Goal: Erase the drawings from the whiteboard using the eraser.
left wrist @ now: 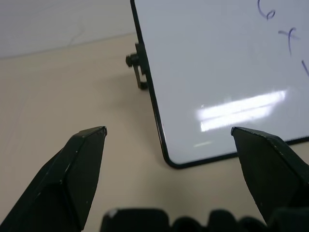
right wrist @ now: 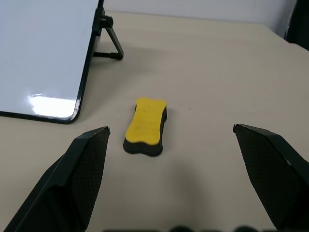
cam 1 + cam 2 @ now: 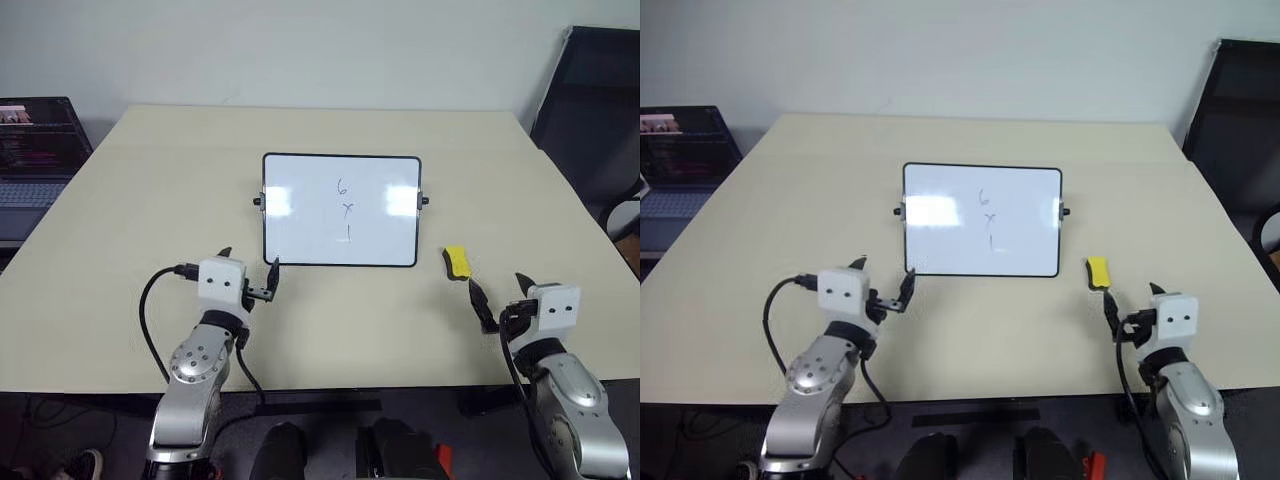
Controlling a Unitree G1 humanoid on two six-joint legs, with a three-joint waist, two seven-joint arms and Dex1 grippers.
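You have one whiteboard [image 3: 300, 235] near the middle of the table [image 3: 120, 260]: a glossy white rectangle with rounded corners, a thin black frame, and two small black knobs, one at each side edge. From the right wrist view you can see it is propped on a thin black leg, tilted back. On its face sit three drawings [image 3: 345, 209] in thin dark marker, stacked in one column: a "6" on top, an "x" below it, a short upright stroke at the bottom. Two bright glare patches flank them.

You have one eraser [image 2: 145, 126], lying flat on the table just off the board's lower right corner, apart from the frame. It is a small oblong block, slightly waisted, with a matte yellow top and a dark underside.

Your two grippers each carry two black tapered fingers. The right gripper [image 3: 502, 296] hangs near the eraser on the side towards the robot, fingers spread wide, with nothing between them; the eraser lies ahead of the gap, untouched. The left gripper [image 3: 249, 266] sits near the board's lower left corner, fingers likewise spread wide, that corner in line between the tips.

The table is a single smooth, matte beige slab. One open laptop [image 3: 35, 160] sits off its left edge.
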